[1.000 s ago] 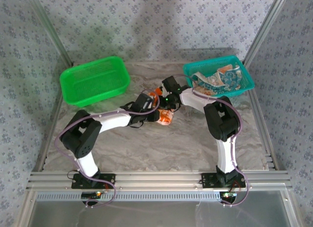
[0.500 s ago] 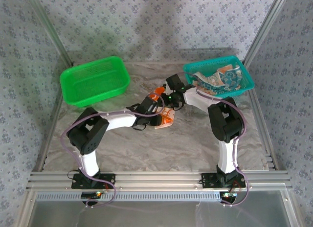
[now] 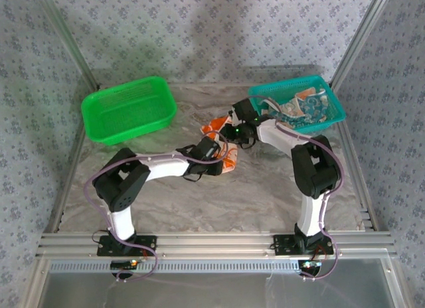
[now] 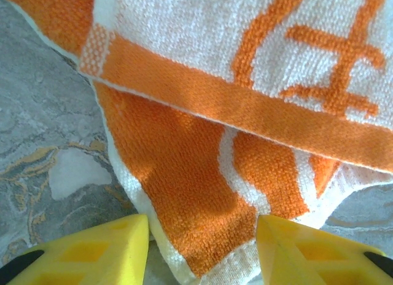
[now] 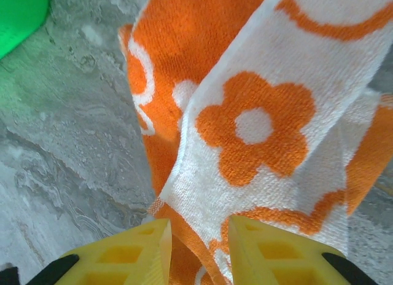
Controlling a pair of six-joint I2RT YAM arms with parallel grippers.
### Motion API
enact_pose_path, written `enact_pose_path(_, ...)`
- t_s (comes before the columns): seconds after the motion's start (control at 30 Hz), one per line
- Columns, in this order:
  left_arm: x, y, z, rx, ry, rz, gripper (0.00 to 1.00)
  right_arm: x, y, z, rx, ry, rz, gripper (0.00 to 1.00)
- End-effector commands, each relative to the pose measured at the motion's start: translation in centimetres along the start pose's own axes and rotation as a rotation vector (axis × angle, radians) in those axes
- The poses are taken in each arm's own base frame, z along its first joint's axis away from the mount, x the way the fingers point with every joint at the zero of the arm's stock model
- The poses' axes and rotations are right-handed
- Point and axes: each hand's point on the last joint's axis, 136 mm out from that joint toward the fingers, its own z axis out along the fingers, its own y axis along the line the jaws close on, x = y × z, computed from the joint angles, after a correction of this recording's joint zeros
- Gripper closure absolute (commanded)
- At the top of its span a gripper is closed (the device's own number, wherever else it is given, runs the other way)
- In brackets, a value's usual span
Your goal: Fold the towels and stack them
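An orange towel with white flowers (image 3: 211, 127) lies partly folded on the marble table between the two arms. In the left wrist view one layer of the orange towel (image 4: 202, 174) overlaps another, and its corner lies between the tips of my left gripper (image 4: 202, 239), which is open and low over the table. My right gripper (image 5: 199, 236) is open too, with a folded white-and-orange edge of the towel (image 5: 245, 144) running between its yellow fingers (image 5: 129, 251). From above, the left gripper (image 3: 219, 160) sits at the towel's near end and the right gripper (image 3: 230, 127) at its far end. More towels (image 3: 299, 107) are heaped in the teal basket.
The teal basket (image 3: 334, 112) stands at the back right, just behind the right arm. A green basket (image 3: 126, 109) stands at the back left. Aluminium frame rails run along the table's sides and near edge.
The right gripper's jaws have parted and that arm has drawn back toward the teal basket. The left arm has reached further right. The towel now lies more spread out between them.
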Motion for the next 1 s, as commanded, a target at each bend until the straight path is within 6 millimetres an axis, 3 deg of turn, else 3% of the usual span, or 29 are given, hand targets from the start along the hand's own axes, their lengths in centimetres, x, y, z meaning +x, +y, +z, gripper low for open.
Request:
enact_pose_path(0.0,2.9,0.4,0.1,-0.073,0.097,0.049,0.54,-0.8,-0.2,-1.5,0.01,-0.049,0.014,0.69)
enact_pose_path(0.1,4.0,0.8,0.5,-0.129,0.124,0.089,0.61,-1.0,-0.5,-2.1,0.017,-0.066,0.021,0.69)
enact_pose_path(0.23,5.3,2.2,1.3,-0.211,0.161,0.103,0.99,-1.3,-0.8,-2.7,0.022,-0.087,0.019,0.69)
enact_pose_path(0.43,4.9,4.3,-1.2,-0.264,0.119,0.086,1.0,-0.6,0.0,-2.6,0.014,-0.063,-0.022,0.69)
enact_pose_path(0.7,5.3,7.0,-5.9,-0.199,0.058,-0.005,1.0,3.0,2.6,-0.1,0.012,0.036,-0.151,0.69)
enact_pose_path(0.97,6.4,7.8,-7.1,-0.117,0.03,-0.082,1.0,6.1,6.9,3.0,0.038,0.111,-0.332,0.68)
